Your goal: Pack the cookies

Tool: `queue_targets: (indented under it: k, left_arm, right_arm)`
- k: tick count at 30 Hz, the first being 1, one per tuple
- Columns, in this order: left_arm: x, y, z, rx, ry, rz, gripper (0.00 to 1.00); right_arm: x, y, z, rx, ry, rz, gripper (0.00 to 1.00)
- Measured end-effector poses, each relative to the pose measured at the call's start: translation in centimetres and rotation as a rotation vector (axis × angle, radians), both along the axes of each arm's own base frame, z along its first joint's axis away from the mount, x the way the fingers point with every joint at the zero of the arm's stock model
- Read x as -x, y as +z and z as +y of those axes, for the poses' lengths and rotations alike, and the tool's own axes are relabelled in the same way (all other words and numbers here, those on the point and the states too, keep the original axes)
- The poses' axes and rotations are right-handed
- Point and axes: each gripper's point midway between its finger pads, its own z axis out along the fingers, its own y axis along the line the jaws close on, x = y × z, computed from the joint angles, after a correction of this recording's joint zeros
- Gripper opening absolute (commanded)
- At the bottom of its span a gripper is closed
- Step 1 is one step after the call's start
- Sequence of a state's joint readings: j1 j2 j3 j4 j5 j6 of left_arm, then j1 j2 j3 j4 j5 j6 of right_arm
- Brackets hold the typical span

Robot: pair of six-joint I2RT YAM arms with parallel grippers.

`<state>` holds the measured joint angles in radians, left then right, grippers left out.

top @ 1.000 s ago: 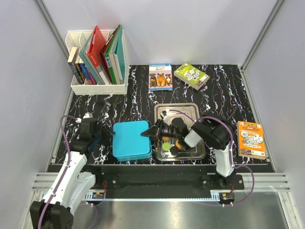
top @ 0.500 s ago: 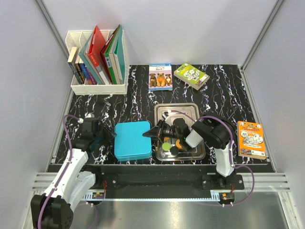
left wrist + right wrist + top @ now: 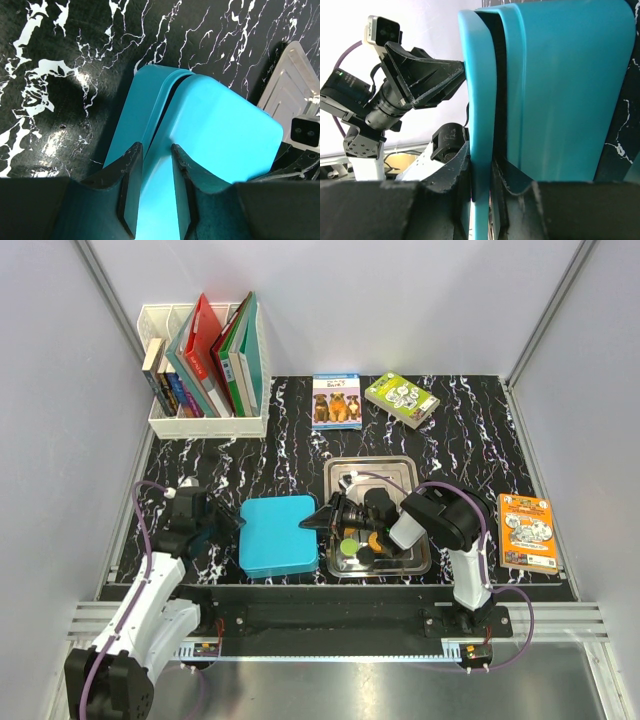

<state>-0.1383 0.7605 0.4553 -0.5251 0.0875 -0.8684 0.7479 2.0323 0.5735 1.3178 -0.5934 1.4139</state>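
Note:
A teal box (image 3: pixel 278 533) with its lid on lies left of a metal tray (image 3: pixel 375 475). On the tray's near part I see a green cookie (image 3: pixel 348 546), an orange one (image 3: pixel 374 540) and a black one (image 3: pixel 366 557); the right arm hides the others. My right gripper (image 3: pixel 313 522) is shut on the box's thin right lid edge (image 3: pixel 479 100), pinched between the fingers (image 3: pixel 481 172), with a dark gap beside it. My left gripper (image 3: pixel 228 525) is at the box's left edge, and its fingers (image 3: pixel 131 185) straddle the teal rim (image 3: pixel 210 125).
A white rack of books (image 3: pixel 205 370) stands at the back left. Two books (image 3: pixel 336 400) (image 3: pixel 401 398) lie at the back middle. An orange book (image 3: pixel 526 530) lies at the right edge. The tray is close to the box's right side.
My left gripper has shifted slightly toward the near edge against the box's left side, and the box has nudged a little. The right gripper has kept its grip in place.

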Motion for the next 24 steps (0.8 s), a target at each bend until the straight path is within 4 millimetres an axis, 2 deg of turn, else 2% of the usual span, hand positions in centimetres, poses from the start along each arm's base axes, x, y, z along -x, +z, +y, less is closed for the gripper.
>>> queue_targets:
  k: [12, 18, 21, 24]
  left_arm:
    - [-0.4, 2.2, -0.4, 0.026, -0.017, -0.076, 0.29]
    - [-0.5, 2.8, -1.5, 0.070, -0.062, -0.093, 0.27]
    - [-0.9, 2.7, -2.3, 0.103, -0.096, -0.095, 0.25]
    - [-0.9, 1.6, -3.1, 0.128, -0.128, -0.060, 0.24]
  right_arm:
    - [0.1, 0.0, 0.1, 0.002, 0.016, -0.021, 0.22]
    - [0.2, 0.0, 0.1, 0.003, 0.021, -0.020, 0.22]
    - [0.2, 0.0, 0.1, 0.003, 0.022, -0.020, 0.24]
    - [0.2, 0.0, 0.1, 0.002, 0.022, -0.020, 0.27]
